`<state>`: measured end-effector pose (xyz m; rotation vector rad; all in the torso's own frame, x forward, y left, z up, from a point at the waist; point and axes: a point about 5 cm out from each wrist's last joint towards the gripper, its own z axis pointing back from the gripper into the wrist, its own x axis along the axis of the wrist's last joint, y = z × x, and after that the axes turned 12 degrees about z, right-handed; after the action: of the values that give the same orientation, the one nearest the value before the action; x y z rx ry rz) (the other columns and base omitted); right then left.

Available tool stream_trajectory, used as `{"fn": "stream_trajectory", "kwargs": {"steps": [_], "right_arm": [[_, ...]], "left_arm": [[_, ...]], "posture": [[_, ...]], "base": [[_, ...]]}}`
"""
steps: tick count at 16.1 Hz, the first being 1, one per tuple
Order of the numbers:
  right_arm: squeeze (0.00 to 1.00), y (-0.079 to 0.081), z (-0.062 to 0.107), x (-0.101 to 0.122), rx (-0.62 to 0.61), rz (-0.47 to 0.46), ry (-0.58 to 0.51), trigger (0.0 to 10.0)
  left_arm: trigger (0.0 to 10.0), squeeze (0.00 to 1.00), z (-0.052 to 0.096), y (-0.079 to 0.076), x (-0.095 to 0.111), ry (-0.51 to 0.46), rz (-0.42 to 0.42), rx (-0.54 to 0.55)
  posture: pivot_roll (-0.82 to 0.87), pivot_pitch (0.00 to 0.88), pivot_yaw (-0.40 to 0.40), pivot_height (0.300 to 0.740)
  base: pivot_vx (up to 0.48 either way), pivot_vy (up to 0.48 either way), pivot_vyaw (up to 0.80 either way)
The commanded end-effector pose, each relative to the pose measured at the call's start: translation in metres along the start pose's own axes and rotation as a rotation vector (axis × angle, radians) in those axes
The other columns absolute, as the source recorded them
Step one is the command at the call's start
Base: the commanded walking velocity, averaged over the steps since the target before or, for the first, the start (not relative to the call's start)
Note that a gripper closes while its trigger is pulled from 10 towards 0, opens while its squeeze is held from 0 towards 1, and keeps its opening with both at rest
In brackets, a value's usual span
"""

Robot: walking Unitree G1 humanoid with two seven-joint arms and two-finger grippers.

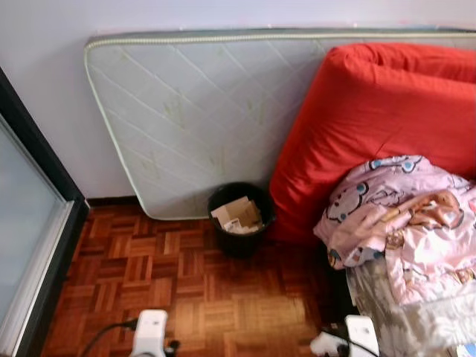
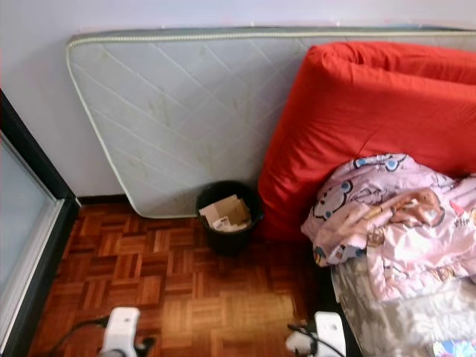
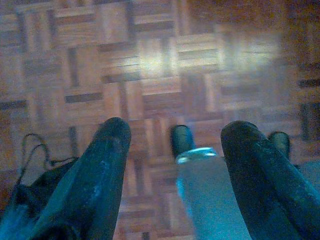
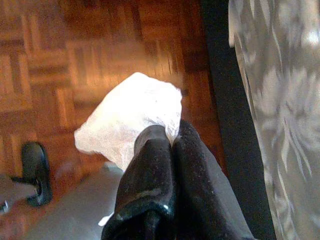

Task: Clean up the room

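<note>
Pinching crumpled white tissue (image 4: 131, 116) — maybe paper — right hand (image 4: 170, 137) closed, left hand (image 3: 175, 150) spread empty, black bin (image 1: 239, 217) ahead.

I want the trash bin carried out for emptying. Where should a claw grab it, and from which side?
Grip the black bin by its front rim, coming from above on the open-floor side. It stands upright with an open top; the mattress behind and the red cushion beside crowd the other sides. Cardboard scraps fill the middle, so a finger should probably slip just inside the wall.
</note>
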<state>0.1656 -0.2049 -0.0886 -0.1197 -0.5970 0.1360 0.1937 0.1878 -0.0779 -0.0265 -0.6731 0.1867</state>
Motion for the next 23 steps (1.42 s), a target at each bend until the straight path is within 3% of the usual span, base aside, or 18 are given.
{"fn": "stream_trajectory", "kwargs": {"steps": [1,8,11,15,23], "right_arm": [[0.00,-0.0034,0.0001,0.0006,-0.009,-0.010,-0.005,10.0],[0.00,-0.0025,0.0001,0.0012,-0.002,-0.016,-0.012,10.0],[0.00,-0.0022,0.0001,0.0007,0.003,0.026,-0.006,10.0],[0.00,0.0045,0.0013,-0.0054,0.004,0.021,0.001,10.0],[0.00,0.0066,0.0020,-0.0081,0.011,0.011,0.003,10.0]], "left_arm": [[10.0,0.00,0.0008,0.0029,-0.0037,0.018,-0.003,0.003],[10.0,0.00,0.0009,0.0034,-0.0042,0.025,0.001,0.001],[10.0,0.00,0.0008,0.0035,-0.0042,0.027,-0.002,-0.001],[10.0,0.00,0.0005,0.0035,-0.0028,0.027,-0.005,0.000],[10.0,0.00,0.0004,0.0040,-0.0025,0.029,-0.010,0.004]], "posture": [[-0.08,0.059,-0.038,0.740],[-0.08,0.050,-0.035,0.740],[-0.08,0.049,-0.035,0.740],[-0.07,0.050,-0.035,0.740],[-0.07,0.054,-0.034,0.740]], "base": [[0.000,0.000,0.00],[0.000,0.000,0.00],[0.000,0.000,0.00],[0.000,0.000,0.72],[0.000,0.000,0.00]]}}
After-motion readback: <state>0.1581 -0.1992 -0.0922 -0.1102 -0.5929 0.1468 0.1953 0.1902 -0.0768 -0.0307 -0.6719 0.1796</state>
